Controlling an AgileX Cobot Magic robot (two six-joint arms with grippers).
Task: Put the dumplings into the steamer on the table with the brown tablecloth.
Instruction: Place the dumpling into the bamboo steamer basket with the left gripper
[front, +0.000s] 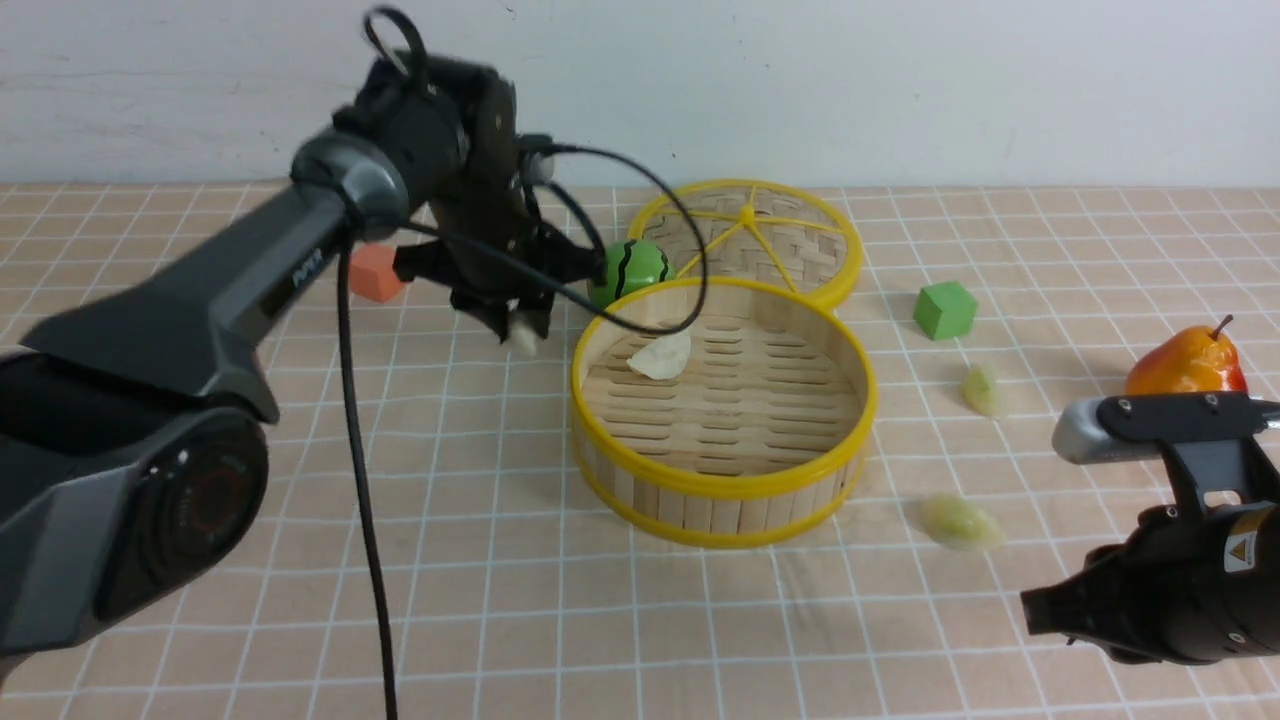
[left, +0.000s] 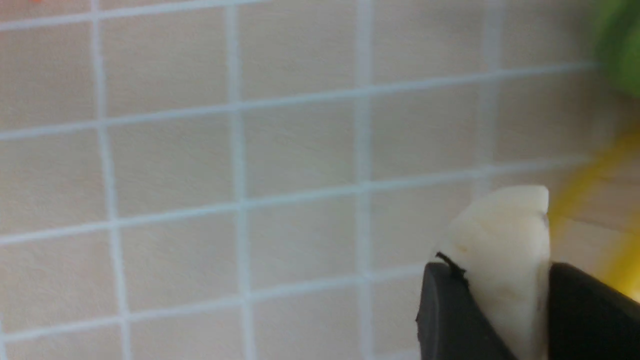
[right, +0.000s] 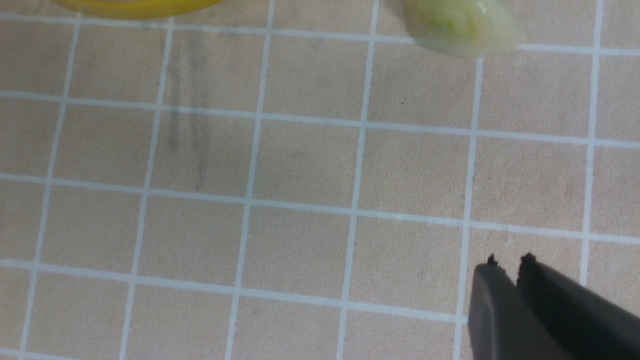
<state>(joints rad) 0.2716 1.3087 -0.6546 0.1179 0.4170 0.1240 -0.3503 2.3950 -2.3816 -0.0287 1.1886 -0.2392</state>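
Left end effector (left: 505, 287): clamped on the held dumpling (left: 505, 225), left of centre in the front view, above the cloth (left: 200, 150).
Dumpling axis: sticks out lengthwise past the fingertips, pointing down.
Steamer (front: 725, 485): frame centre, its rim just right of the held dumpling; one white dumpling (front: 660, 355) lies inside.
Next move, judged: carry it rightward over the rim, then release.
Right end effector (right: 507, 260): jaws together, empty, lower right; the nearer arm for the green dumpling (right: 460, 25).

Four dumplings (front: 661, 357) (front: 524, 337) (front: 982, 389) (front: 962, 522), two cubes (front: 376, 273) (front: 944, 310), one steamer (front: 725, 487), one lid (front: 800, 250), one ball (front: 640, 268), one pear (front: 1188, 362).
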